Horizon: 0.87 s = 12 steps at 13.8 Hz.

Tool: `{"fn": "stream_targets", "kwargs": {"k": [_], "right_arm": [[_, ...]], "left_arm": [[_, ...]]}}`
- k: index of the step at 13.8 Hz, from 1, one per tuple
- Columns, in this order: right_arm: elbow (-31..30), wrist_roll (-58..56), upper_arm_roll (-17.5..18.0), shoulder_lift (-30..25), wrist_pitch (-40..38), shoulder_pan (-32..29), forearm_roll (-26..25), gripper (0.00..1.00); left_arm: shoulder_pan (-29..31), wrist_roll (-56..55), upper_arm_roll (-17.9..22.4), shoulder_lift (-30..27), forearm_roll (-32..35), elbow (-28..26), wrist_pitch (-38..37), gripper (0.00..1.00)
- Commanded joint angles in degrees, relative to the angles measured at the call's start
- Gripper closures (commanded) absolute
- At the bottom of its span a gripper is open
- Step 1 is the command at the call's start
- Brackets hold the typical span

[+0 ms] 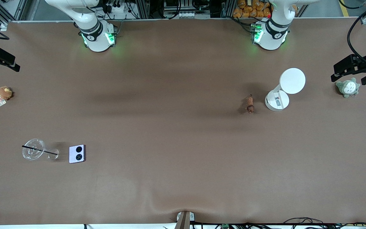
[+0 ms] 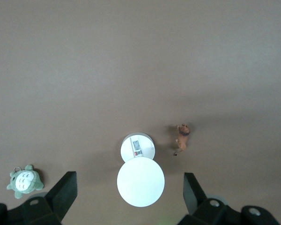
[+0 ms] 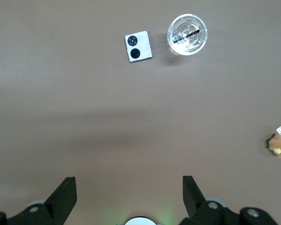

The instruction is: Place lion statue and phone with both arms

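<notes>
Table (image 1: 176,127) with one lion statue (image 1: 250,104), one phone (image 1: 77,154), two plush toys (image 1: 347,87).

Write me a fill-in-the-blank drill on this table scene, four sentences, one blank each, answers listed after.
1. The lion statue stands beside the white ____.
2. The phone lies beside a clear cup holding a black ____.
3. The phone's face shows ____ black camera circles.
4. The left gripper and right gripper both have their jaws ____.

Answers: lamp; straw; two; open
</notes>
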Motion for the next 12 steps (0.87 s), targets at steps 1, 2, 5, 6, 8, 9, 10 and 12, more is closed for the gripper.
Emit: {"fn": "stream_targets", "kwargs": {"k": [1,2,5,6,8,9,10,12], "right_arm": [[3.46,3.12,0.31,0.01,-2.22,0.93,-0.04,0.00],[4.96,4.95,0.40,0.27,-3.36,1.19,-0.04,0.00],[5.15,6.38,0.49,0.80,-3.11,1.46,0.13,0.00],[5.33,6.38,0.49,1.15,-3.02,1.46,0.13,0.00],[6.38,5.77,0.49,2.55,-3.02,1.28,0.05,0.00],[7.60,5.59,0.49,3.34,-3.11,1.20,0.13,0.00],[8.05,5.50,0.57,3.70,-3.19,1.28,0.13,0.00],[7.97,5.41,0.57,3.70,-3.63,1.46,0.13,0.00]], "left_arm": [[-0.75,-0.15,0.86,-4.56,-0.22,-5.40,2.37,0.00],[-0.66,-0.06,0.86,-4.48,-0.30,-5.32,2.38,0.00],[-0.66,-0.06,0.86,-4.48,-0.22,-5.05,2.38,0.00],[-0.74,-0.06,0.86,-4.30,-0.30,-4.70,2.38,0.00],[-0.57,-0.06,0.51,-4.39,-0.22,-4.70,2.11,0.00],[-0.57,0.20,0.33,-4.39,-0.13,-4.70,2.11,0.00],[-0.48,0.03,0.33,-4.21,-0.13,-4.70,2.02,0.00],[-0.39,-0.06,0.33,-4.21,-0.22,-4.70,2.02,0.00]]}}
